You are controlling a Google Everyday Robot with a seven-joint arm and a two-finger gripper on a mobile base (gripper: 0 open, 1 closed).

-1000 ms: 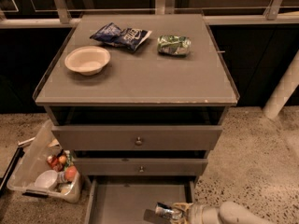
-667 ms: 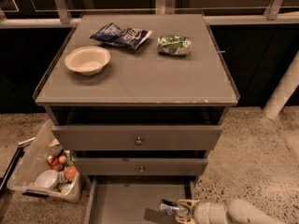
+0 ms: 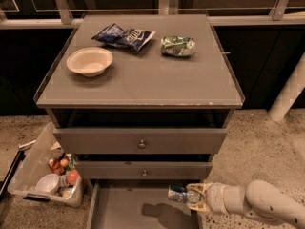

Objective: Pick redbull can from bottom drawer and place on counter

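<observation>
1. The redbull can (image 3: 176, 193) hangs on its side above the right end of the bottom drawer (image 3: 119, 209), at 5 o'clock in the view. A shadow on the drawer floor suggests it is clear of the floor.
2. The gripper (image 3: 194, 198) reaches in from 3 o'clock. Its fingers are closed around the can's right end, and the rest of the can sticks out toward 9 o'clock.
3. The middle drawer front (image 3: 143, 170) sits just above the can at 12 o'clock. Withdraw toward 6 o'clock before raising, or the can may strike it.
4. Grip is near one end, so move slowly to limit swing.
5. On the counter (image 3: 143, 82), the bowl (image 3: 89, 61) is at 10 o'clock, the blue chip bag (image 3: 124, 35) at 12 and the green can at 1. Set down in the bare near half.
</observation>
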